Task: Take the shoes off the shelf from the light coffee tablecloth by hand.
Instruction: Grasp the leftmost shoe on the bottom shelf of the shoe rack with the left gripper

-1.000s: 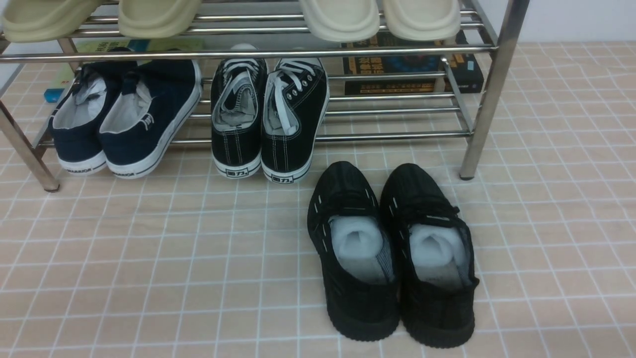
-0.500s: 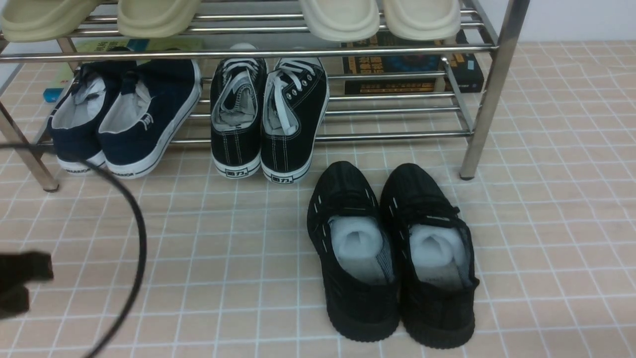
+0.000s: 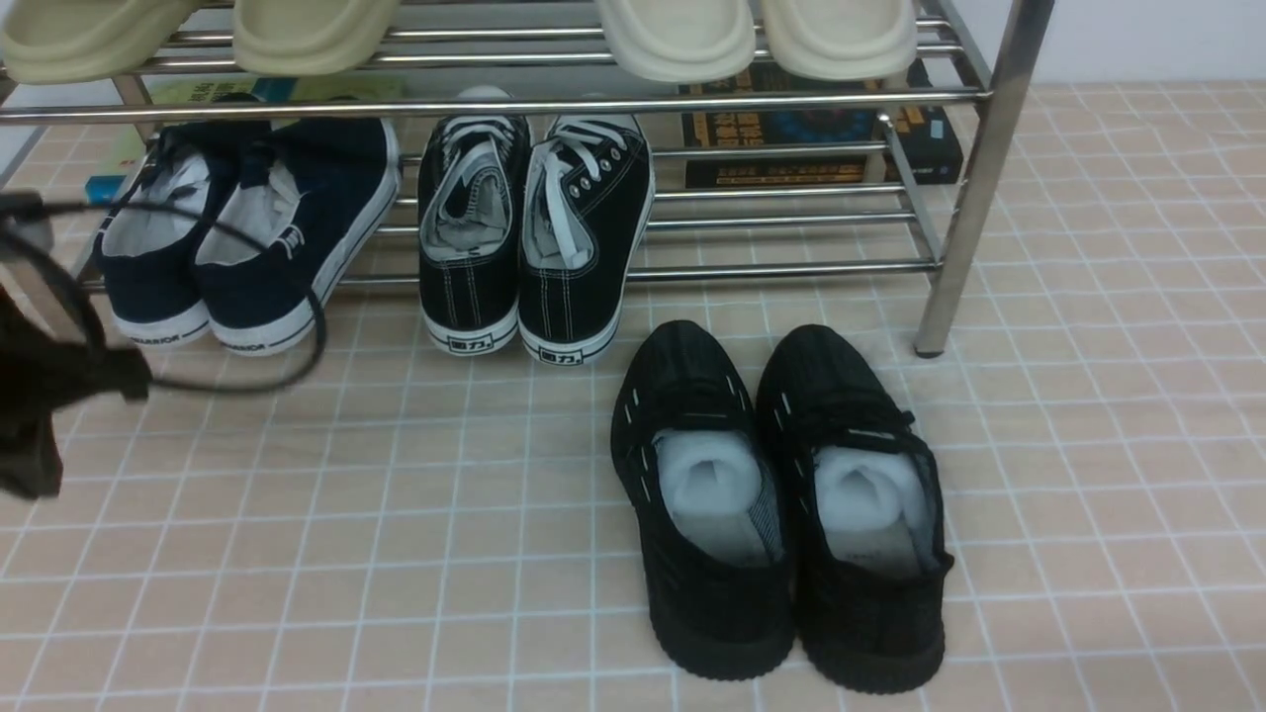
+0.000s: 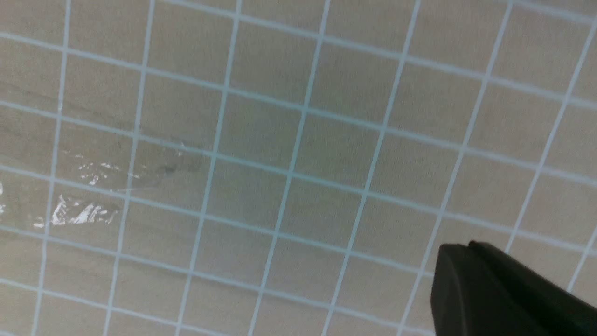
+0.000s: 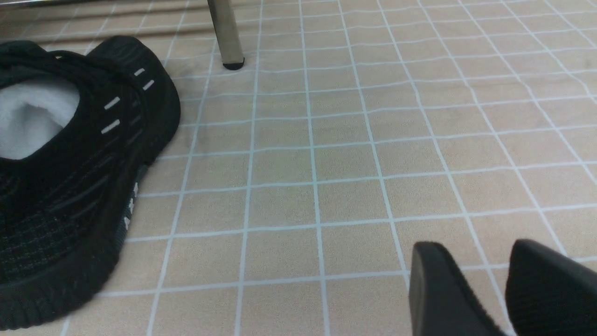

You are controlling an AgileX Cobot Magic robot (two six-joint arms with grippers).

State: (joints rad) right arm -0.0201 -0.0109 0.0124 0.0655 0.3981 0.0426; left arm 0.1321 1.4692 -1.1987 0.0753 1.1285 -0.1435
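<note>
The pair of navy-blue canvas slip-on shoes with white rubber soles (image 3: 247,237) stood heels outward on the lower tier of the chrome rod shelf (image 3: 791,269), ahead of the left arm (image 3: 40,415) and slightly toward the centre from it, not yet touched. The left pincer (image 4: 471,270) was closed on nothing and pointed down at the beige grid-printed tablecloth (image 3: 396,544) over the bench, with the shoes outside its own view. The right pincer (image 5: 475,266) hung low over the cloth with its jaws apart and empty, the all-black knit shoes (image 3: 781,504) to its inner side. To do the reach well, the left pincer would probably need to open before arriving, come in at a heel under the upper rods, and keep its black cable (image 3: 297,336) from snagging the soles or the neighbouring black lace-up sneakers (image 3: 534,237). A second earlier no arm showed in the front view; half a second earlier it sat lower at the edge; now it was farther forward, its cable looped across the navy heels. No shoe had moved.
</note>
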